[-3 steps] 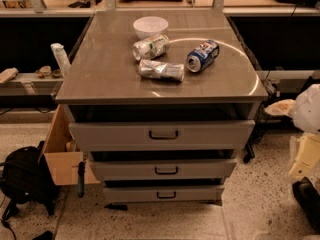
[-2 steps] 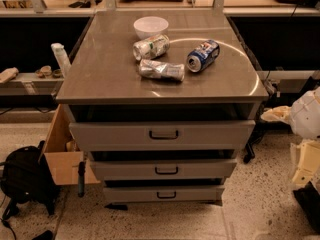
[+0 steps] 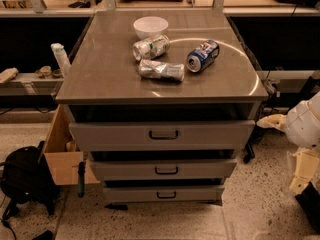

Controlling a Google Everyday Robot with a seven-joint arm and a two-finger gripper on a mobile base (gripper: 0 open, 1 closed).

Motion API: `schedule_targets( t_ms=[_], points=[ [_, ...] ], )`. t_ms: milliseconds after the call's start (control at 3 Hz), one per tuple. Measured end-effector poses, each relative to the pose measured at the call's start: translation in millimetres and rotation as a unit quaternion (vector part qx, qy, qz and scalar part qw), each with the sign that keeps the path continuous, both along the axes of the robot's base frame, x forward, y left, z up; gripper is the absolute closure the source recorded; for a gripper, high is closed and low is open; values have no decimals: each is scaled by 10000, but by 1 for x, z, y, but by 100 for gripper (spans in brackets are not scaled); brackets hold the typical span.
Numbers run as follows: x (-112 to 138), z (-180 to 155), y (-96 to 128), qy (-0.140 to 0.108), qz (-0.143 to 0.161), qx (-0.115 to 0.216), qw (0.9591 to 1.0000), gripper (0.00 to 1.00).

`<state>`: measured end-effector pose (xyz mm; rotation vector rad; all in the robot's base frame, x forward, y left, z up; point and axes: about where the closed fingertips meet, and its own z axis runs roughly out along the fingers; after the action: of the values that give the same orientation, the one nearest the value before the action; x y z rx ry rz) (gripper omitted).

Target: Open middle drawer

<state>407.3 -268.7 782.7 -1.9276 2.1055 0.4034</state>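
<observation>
The grey cabinet has three stacked drawers. The middle drawer (image 3: 200, 168) has a medium-sized grey front with a small black loop handle (image 3: 166, 170). It sits between the taller top drawer (image 3: 210, 134) and the slimmer bottom drawer (image 3: 195, 194), with a dark gap above its front. My gripper (image 3: 271, 122) is at the far right on the white arm (image 3: 305, 124), level with the top drawer. It is just right of the cabinet and touches nothing.
On the cabinet top (image 3: 105, 74) stand a white bowl (image 3: 150, 26), two crushed cans (image 3: 161, 70) and a blue can (image 3: 202, 55). A cardboard box (image 3: 62, 156) and a black backpack (image 3: 22, 179) sit on the floor at the left. Benches run behind.
My arm and gripper at the right have sunk a little lower. The drawers and the things on top have not moved.
</observation>
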Motion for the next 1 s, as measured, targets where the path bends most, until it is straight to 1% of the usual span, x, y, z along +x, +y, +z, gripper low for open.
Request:
schedule_targets(
  t_ms=[333, 1000],
  points=[
    [0, -2, -2, -9, -58, -90, 9999, 0],
    [5, -49, -23, 139, -315, -130, 9993, 0]
  ],
)
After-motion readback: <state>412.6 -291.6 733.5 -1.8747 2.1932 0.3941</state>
